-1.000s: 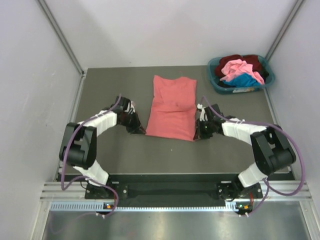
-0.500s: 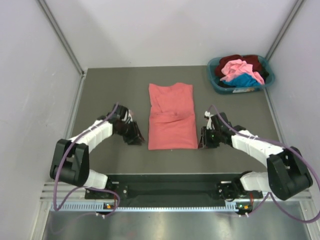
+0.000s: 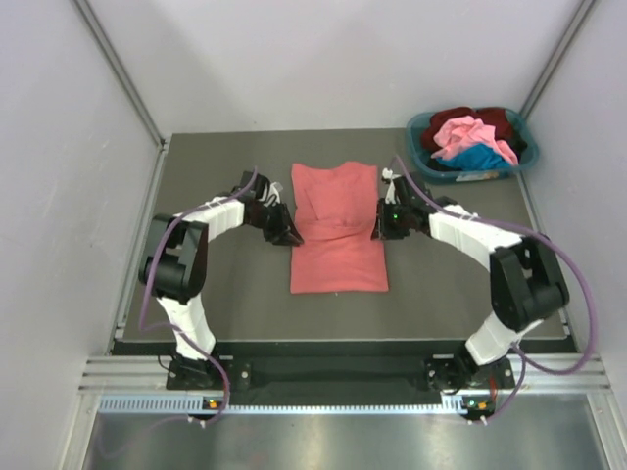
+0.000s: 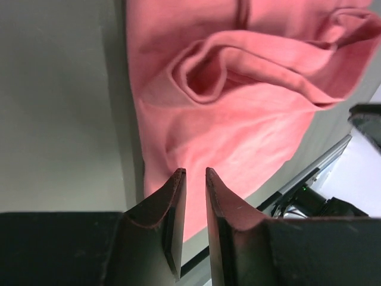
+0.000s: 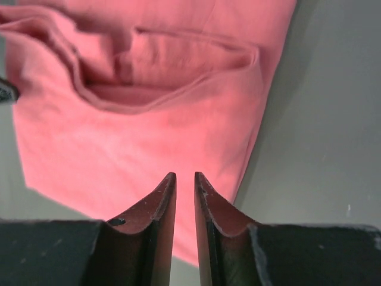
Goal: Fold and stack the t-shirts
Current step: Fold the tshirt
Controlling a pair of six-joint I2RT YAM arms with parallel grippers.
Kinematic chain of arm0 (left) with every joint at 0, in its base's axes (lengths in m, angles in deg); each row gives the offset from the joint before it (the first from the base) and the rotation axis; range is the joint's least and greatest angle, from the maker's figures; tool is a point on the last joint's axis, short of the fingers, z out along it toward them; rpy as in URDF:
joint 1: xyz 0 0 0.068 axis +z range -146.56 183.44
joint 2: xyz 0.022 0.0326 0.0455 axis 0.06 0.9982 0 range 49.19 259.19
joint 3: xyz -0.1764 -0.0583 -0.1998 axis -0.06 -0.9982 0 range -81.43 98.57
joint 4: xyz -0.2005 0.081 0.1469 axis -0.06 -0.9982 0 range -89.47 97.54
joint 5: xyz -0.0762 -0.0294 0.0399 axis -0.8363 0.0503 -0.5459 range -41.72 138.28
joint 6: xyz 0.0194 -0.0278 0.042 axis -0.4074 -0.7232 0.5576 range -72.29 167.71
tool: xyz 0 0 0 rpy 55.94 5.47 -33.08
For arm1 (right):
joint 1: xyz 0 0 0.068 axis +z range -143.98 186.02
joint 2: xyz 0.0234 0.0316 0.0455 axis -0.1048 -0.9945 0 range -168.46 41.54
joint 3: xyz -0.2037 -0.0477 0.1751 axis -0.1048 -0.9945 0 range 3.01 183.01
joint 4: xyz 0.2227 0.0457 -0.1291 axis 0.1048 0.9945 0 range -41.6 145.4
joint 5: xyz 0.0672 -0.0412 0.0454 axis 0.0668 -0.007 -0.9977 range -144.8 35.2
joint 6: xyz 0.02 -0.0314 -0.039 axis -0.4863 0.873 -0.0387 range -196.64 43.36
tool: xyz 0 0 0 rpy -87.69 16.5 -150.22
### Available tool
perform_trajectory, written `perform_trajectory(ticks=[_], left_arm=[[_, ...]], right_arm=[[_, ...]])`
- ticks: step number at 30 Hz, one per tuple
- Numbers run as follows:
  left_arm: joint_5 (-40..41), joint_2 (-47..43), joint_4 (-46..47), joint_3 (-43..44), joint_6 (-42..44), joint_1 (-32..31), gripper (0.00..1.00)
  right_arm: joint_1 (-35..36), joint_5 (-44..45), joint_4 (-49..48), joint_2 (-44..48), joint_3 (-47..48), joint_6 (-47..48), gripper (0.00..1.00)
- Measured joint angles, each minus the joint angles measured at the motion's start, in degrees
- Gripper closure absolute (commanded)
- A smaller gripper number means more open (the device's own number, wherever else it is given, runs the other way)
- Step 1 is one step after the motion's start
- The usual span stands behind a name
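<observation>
Left gripper (image 3: 286, 232) sat at the left edge of the salmon-red cloth t-shirt (image 3: 338, 245), jaws a slit apart and empty. The shirt lay as a long part-folded strip in the middle of the grey table (image 3: 216, 294), with a puckered ridge across it. Right gripper (image 3: 380, 227) mirrored at the right edge, same thin gap, nothing held. Risk: so narrow a gap might pinch only the top layer or miss, so one side lifts alone and the fold skews. Pink, maroon and blue t-shirts (image 3: 468, 137) sat in the teal plastic basket (image 3: 470, 177), far right.

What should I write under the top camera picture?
The left gripper and right gripper flank a salmon-red t-shirt; more shirts fill the teal basket.
</observation>
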Motion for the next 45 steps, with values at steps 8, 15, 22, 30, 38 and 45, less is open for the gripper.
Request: perform_trajectory(ticks=[8, 15, 22, 30, 38, 45], left_arm=[[-1.07, 6.08, 2.95, 2.38, -0.79, -0.13, 0.72], [5.57, 9.11, 3.13, 9.11, -1.62, -0.09, 0.72], [12.83, 8.81, 3.08, 10.23, -2.29, -0.07, 0.7], [15.37, 5.2, 2.71, 10.23, -1.84, 0.0, 0.66], [13.44, 5.14, 2.49, 9.55, -0.13, -0.02, 0.64], [13.9, 5.99, 1.9, 9.14, 1.53, -0.02, 0.61]], right_arm=[[-1.81, 0.37, -1.27, -10.67, 6.27, 0.63, 0.8], [-4.87, 0.76, -3.06, -13.88, 9.57, 0.57, 0.79], [-5.27, 0.87, -3.63, -15.06, 10.36, 0.57, 0.74], [-5.27, 0.98, -3.63, -15.08, 10.36, 0.76, 0.69], [-5.27, 0.94, -3.61, -15.26, 10.36, 2.01, 0.67], [-5.66, 0.07, -3.74, -16.92, 10.36, 3.76, 0.67]])
